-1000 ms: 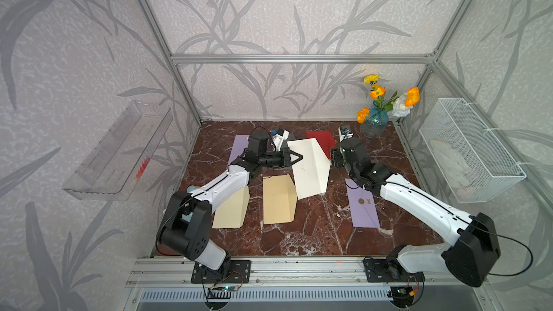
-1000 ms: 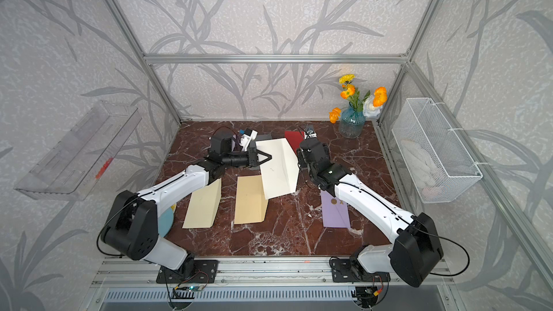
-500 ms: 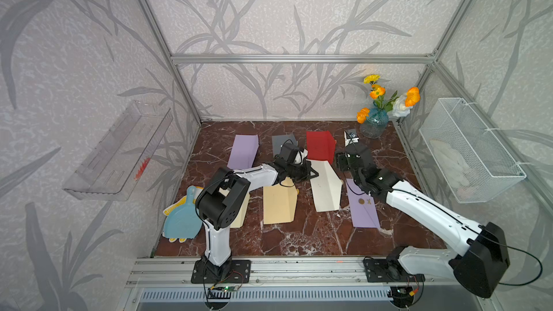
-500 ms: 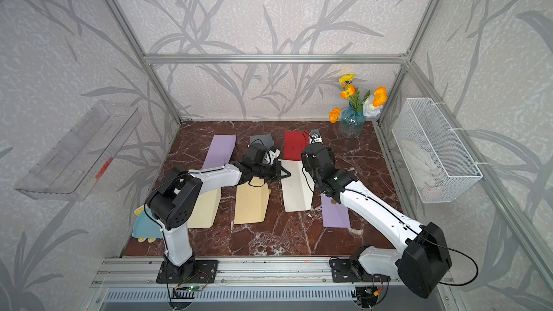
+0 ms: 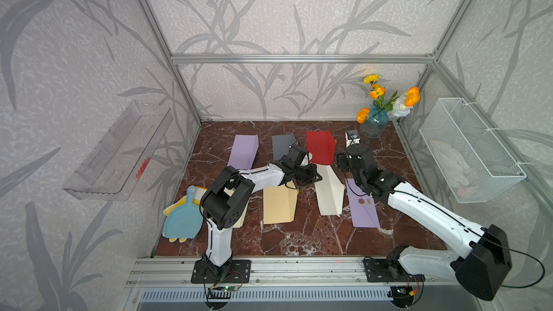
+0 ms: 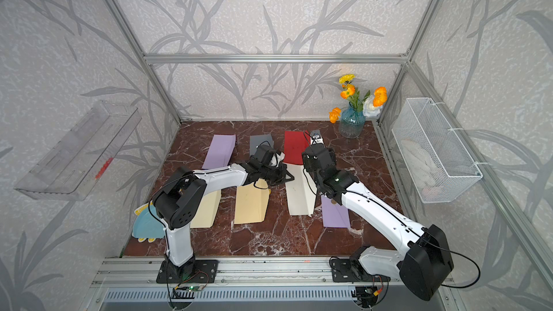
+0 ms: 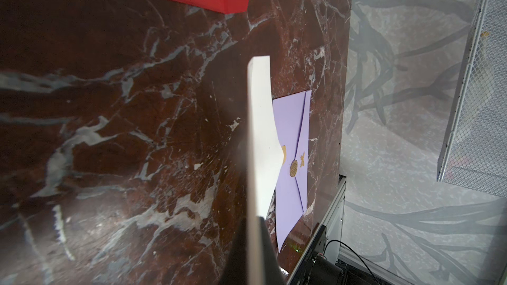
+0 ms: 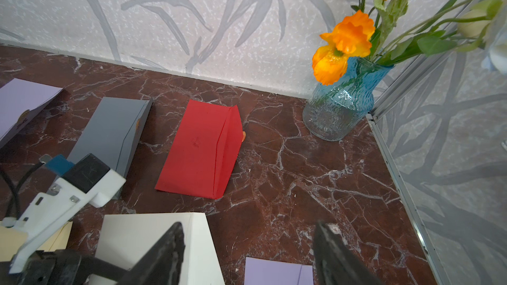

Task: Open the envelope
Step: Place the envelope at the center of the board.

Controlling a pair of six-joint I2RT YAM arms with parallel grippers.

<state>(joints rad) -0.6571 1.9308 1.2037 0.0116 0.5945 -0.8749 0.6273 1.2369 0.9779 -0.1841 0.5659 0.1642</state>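
Observation:
A white envelope (image 5: pixel 327 195) lies lengthwise mid-table in both top views, its flap (image 7: pixel 267 143) partly lifted, with a gold seal at the tip. My left gripper (image 7: pixel 253 245) is shut on its left edge near the far end (image 6: pixel 289 178). My right gripper (image 8: pixel 249 231) hangs open high above the envelope's far right corner (image 8: pixel 197 231), one finger (image 8: pixel 167 245) over the white paper, the other finger (image 8: pixel 329 245) over bare marble. Nothing is between its fingers.
A sealed purple envelope (image 5: pixel 363 204) lies right of the white one, a beige envelope (image 5: pixel 279 201) to its left. Red (image 5: pixel 320 146), grey (image 5: pixel 282 145) and purple (image 5: pixel 244 151) envelopes line the back. A glass vase (image 5: pixel 374 122) stands back right, a wire basket (image 5: pixel 466 151) hangs on the right wall.
The left gripper has carried the white envelope from a raised, far position down and forward onto the table. The right gripper stayed open and hardly moved.

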